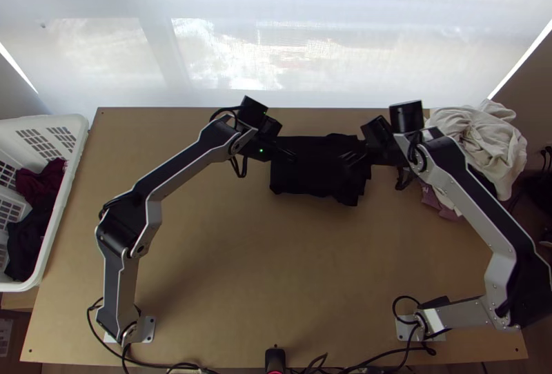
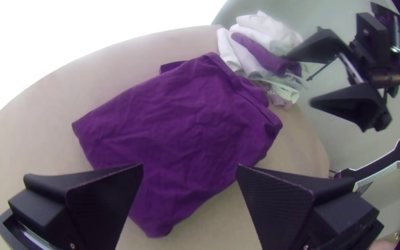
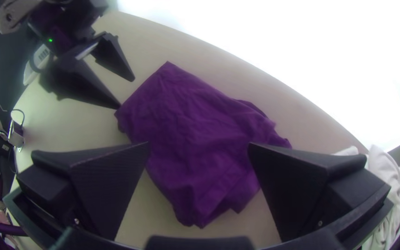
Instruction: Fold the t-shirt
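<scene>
Dark T-shirt (image 1: 319, 177) at one o'clock on the table, left gripper (image 1: 293, 156) and right gripper (image 1: 348, 161) open above it, clothes heap (image 1: 476, 136) at two, white basket (image 1: 58, 201) at nine

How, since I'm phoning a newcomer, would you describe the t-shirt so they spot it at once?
On the light wooden table, look near the far edge, slightly right of centre. The dark cloth t-shirt lies there, folded into a rough rectangle. Unlike the bunched, whitish cloth heap farther right, it lies flat and is dark.
</scene>
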`<action>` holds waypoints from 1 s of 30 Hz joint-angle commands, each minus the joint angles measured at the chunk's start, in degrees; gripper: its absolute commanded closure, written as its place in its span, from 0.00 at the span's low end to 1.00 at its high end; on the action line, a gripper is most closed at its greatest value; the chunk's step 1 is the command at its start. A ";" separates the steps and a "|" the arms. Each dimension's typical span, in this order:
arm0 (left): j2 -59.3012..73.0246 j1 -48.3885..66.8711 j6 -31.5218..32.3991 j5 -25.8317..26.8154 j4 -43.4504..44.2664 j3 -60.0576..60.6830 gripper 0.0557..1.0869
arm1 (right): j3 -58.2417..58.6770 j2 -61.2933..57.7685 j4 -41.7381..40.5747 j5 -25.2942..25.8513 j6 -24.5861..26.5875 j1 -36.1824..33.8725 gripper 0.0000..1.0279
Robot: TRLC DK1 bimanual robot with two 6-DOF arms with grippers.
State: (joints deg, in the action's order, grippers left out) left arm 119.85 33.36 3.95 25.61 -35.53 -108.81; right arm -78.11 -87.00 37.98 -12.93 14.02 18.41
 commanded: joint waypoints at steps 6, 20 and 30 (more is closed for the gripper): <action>-17.64 -6.56 -5.18 -1.96 -5.60 16.71 0.06 | -6.88 -24.00 -10.38 -0.08 -0.22 7.78 0.05; -25.02 -11.04 -5.79 -3.63 -5.78 27.34 0.06 | 1.64 -30.60 -17.94 -0.17 -2.16 9.45 0.05; -27.92 -13.77 -8.08 -5.57 -7.19 27.78 0.06 | -1.26 -23.13 -17.94 -0.08 -2.68 9.45 0.05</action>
State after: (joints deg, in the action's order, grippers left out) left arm 94.15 22.02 -2.90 21.12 -41.52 -81.84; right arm -77.80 -115.33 20.21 -12.97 11.68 27.77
